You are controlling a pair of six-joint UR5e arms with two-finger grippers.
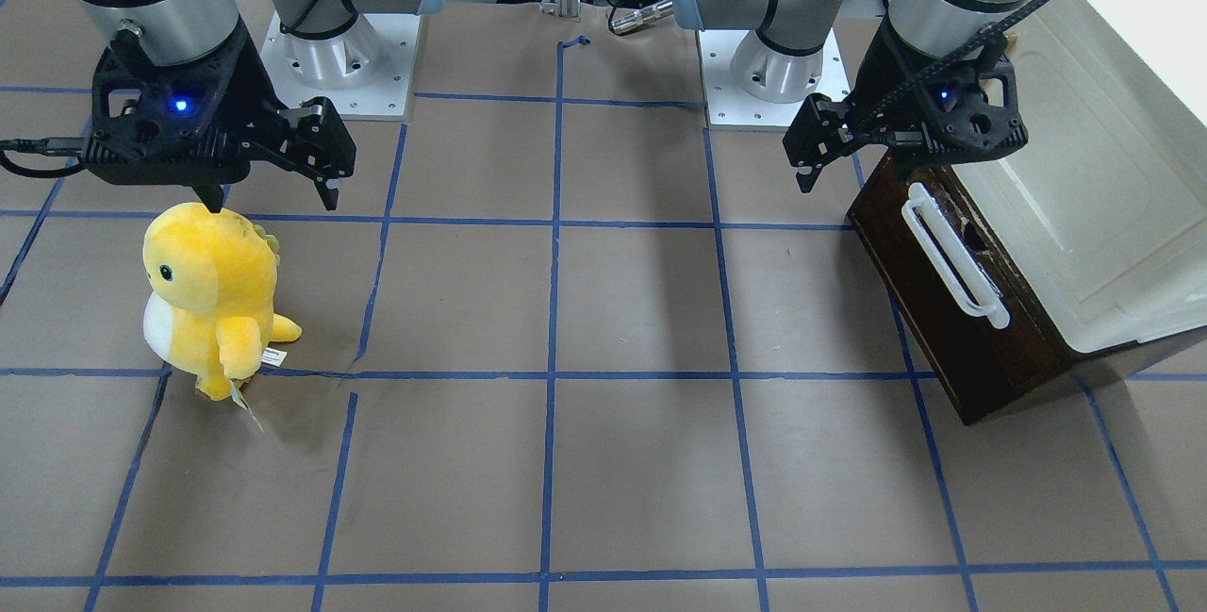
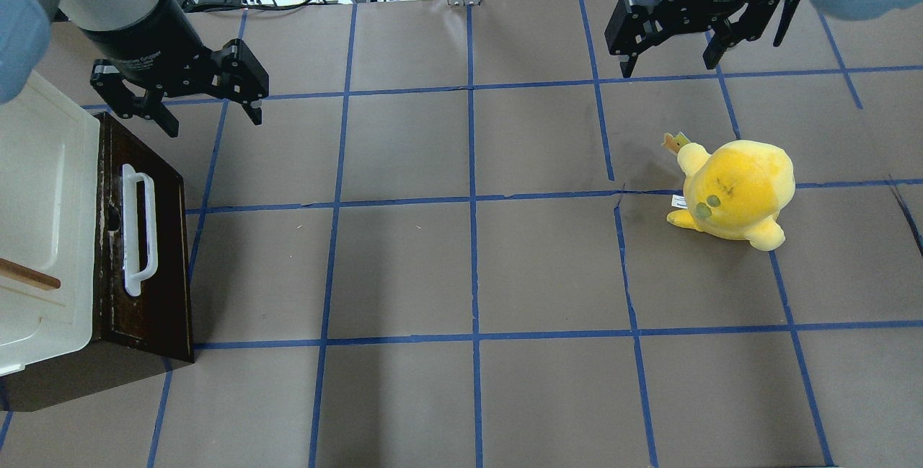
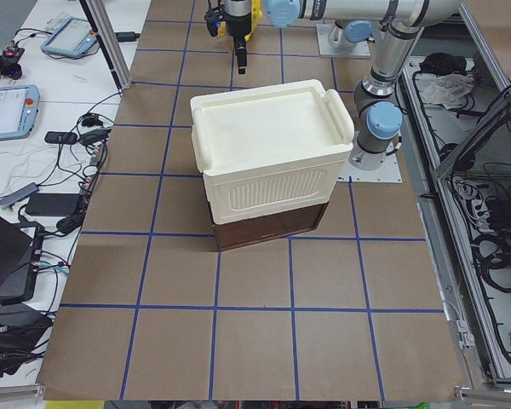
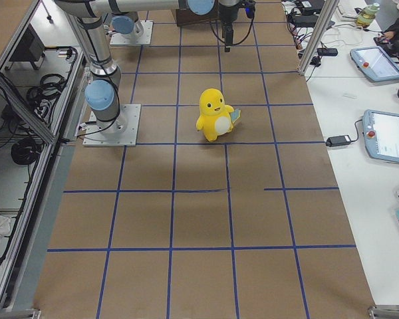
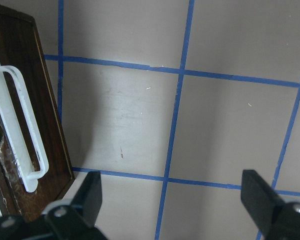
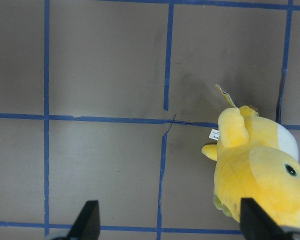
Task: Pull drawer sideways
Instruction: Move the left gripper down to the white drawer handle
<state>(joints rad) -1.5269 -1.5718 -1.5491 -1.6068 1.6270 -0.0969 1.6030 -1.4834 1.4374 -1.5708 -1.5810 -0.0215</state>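
Note:
The dark brown wooden drawer [image 2: 155, 288] sits at the table's left end under a cream-white box, its long white bar handle [image 2: 137, 234] facing the middle of the table. It also shows in the front view [image 1: 943, 329] and the left wrist view [image 5: 25, 60]. My left gripper [image 2: 215, 122] is open and empty. It hovers just beside the end of the drawer front, apart from the handle [image 5: 20, 130]. My right gripper [image 2: 668, 68] is open and empty above the table, by a yellow plush toy. The drawer's interior is hidden.
The cream-white plastic box [image 2: 43, 223] rests on top of the drawer, with a wooden stick [image 2: 29, 275] lying on it. The yellow plush toy [image 2: 735, 190] stands on the right half of the table. Blue tape lines grid the brown tabletop [image 2: 469, 273].

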